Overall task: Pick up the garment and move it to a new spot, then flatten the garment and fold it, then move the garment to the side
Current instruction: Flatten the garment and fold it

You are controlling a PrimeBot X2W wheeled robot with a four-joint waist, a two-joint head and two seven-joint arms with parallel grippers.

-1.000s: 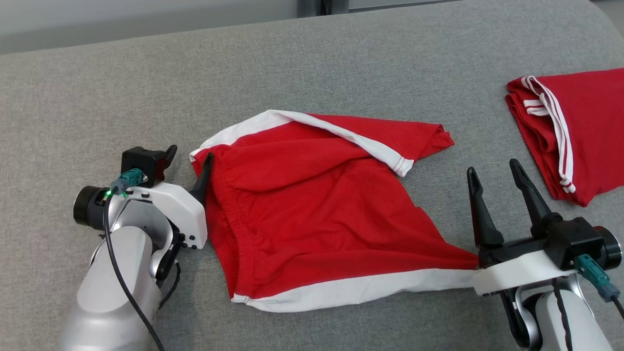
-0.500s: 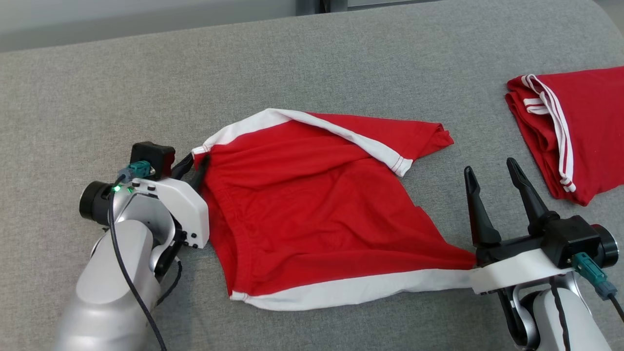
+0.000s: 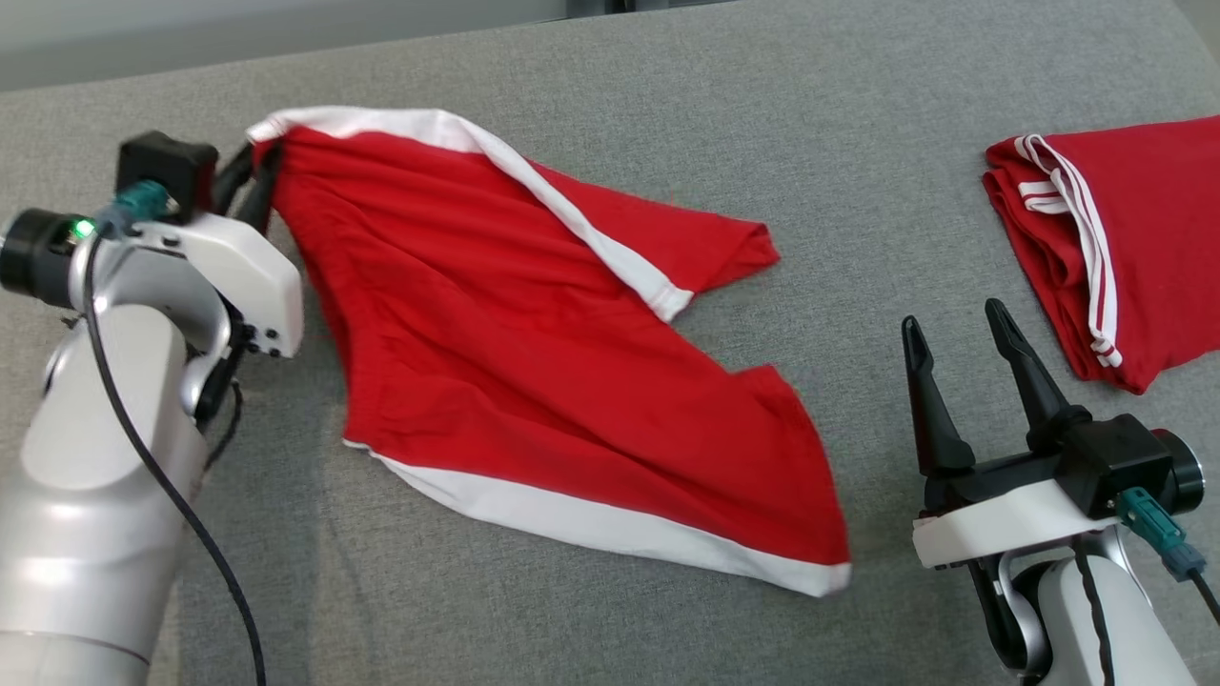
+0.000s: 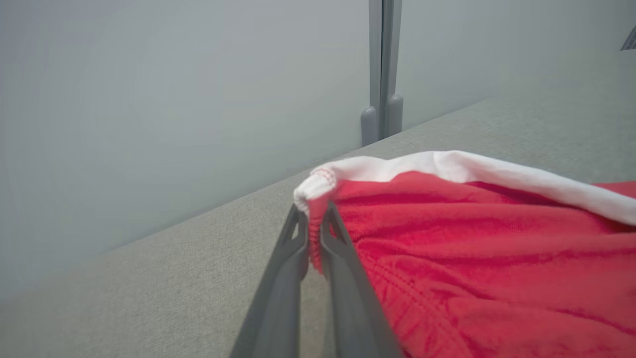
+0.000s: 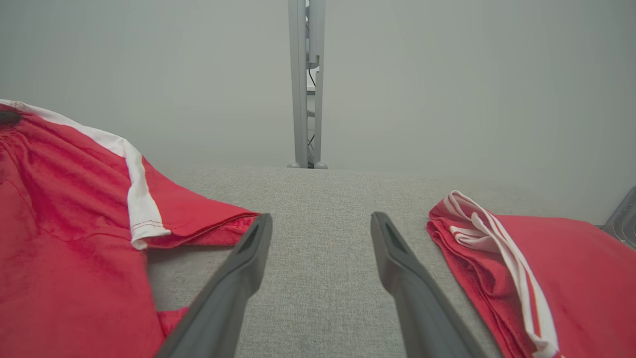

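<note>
**Garment** (image 3: 534, 381): red shorts with white side bands. Lies rumpled on the grey padded surface (image 3: 667, 95), left of centre, one waistband corner lifted.
**Left gripper** (image 3: 257, 167): pinched tight on that corner.
**Right gripper** (image 3: 953, 322): fingers wide, empty, near the lower hem but apart from it.
**Second red garment** (image 3: 1134, 238): folded, far right, cropped by the frame.
**Progress (judged):** relocation under way. Flattening, folding and setting aside remain.
**Obscured:** layers beneath the turned-over leg.

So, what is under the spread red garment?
The grey fabric surface shows all around the garment and runs beneath it; anything else under the cloth is covered.
</note>
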